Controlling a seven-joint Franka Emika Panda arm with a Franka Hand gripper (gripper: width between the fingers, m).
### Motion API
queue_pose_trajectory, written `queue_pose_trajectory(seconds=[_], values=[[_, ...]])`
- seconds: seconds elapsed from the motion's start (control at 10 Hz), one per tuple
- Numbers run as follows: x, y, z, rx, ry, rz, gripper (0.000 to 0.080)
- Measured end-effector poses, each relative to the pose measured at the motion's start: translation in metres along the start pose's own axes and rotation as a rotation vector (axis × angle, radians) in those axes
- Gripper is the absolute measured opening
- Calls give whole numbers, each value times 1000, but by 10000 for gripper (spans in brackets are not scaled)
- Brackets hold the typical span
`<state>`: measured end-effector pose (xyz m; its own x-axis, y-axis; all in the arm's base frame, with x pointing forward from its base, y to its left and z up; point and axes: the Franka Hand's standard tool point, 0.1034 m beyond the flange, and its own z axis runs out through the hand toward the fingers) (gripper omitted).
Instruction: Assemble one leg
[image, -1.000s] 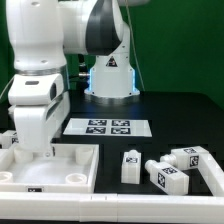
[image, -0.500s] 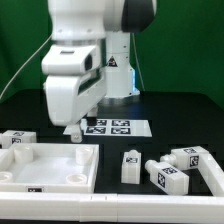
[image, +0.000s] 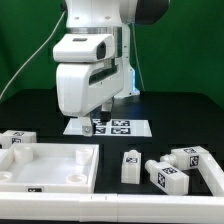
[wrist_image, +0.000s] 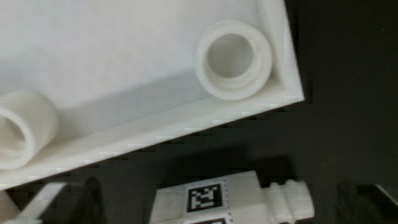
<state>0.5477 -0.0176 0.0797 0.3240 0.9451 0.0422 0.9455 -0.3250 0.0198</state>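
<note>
Several small white legs with black-and-white tags lie on the table. One lies pointing to the back, two lie at the exterior view's right (image: 168, 177) (image: 190, 157), and one lies at the left (image: 20, 138). The large white panel (image: 88, 172) sits at the front left. My gripper (image: 94, 120) hangs open and empty above the marker board (image: 128, 127), behind the panel. In the wrist view, the panel's corner (wrist_image: 143, 70) with a round socket (wrist_image: 235, 60) shows, and a tagged leg (wrist_image: 222, 198) lies beyond it. My dark fingers (wrist_image: 50, 203) stand wide apart.
The robot's base (image: 112, 75) stands behind the marker board. A white frame edge (image: 208, 172) lies at the exterior view's far right, beside the legs. The table is covered in black cloth.
My arm has swung from above the panel at the exterior view's left toward the right and back, over the marker board. The gripper holds nothing. The parts have not moved.
</note>
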Motion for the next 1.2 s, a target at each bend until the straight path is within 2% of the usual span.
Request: queue_pose_trajectory(seconds=[0.2,0.4,0.6,0.7,1.0,1.2], values=[[-1,0,0,0,2,162,649],[-7,-1,2,4,3,452,649],[10,-4,2,2,5,770,649],[15,-5,3,4,7,833,649],[18,-6,3,23,23,995,649],[26,-9,2,47,-2,1228,649]])
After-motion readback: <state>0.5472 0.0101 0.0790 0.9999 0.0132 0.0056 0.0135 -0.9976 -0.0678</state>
